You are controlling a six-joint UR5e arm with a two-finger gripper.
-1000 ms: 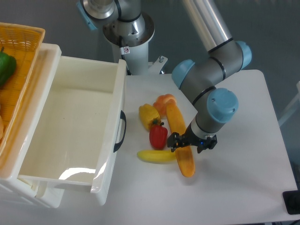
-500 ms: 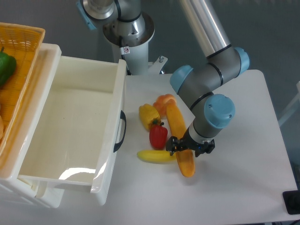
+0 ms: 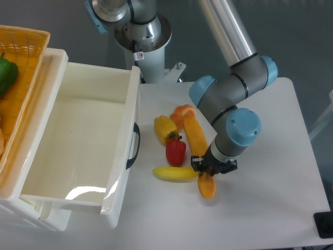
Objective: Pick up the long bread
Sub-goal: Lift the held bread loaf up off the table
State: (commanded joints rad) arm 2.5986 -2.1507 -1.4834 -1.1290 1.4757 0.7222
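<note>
The long bread is a glossy orange-yellow loaf lying lengthwise on the white table, its far end against the small orange bun. My gripper stands over the loaf's near part, and its black fingers are pressed against both sides, shut on the long bread. Below the fingers the loaf's near tip pokes out. The wrist hides the stretch of loaf under it.
A yellow banana lies just left of the gripper, touching the loaf. A red pepper and a yellow pepper sit close on the left. A large white bin and an orange basket holding a green pepper fill the left side.
The gripper has come down and slightly nearer along the loaf, and its fingers have drawn in from a wide spread onto the bread's sides. The near tip now looks narrower.
</note>
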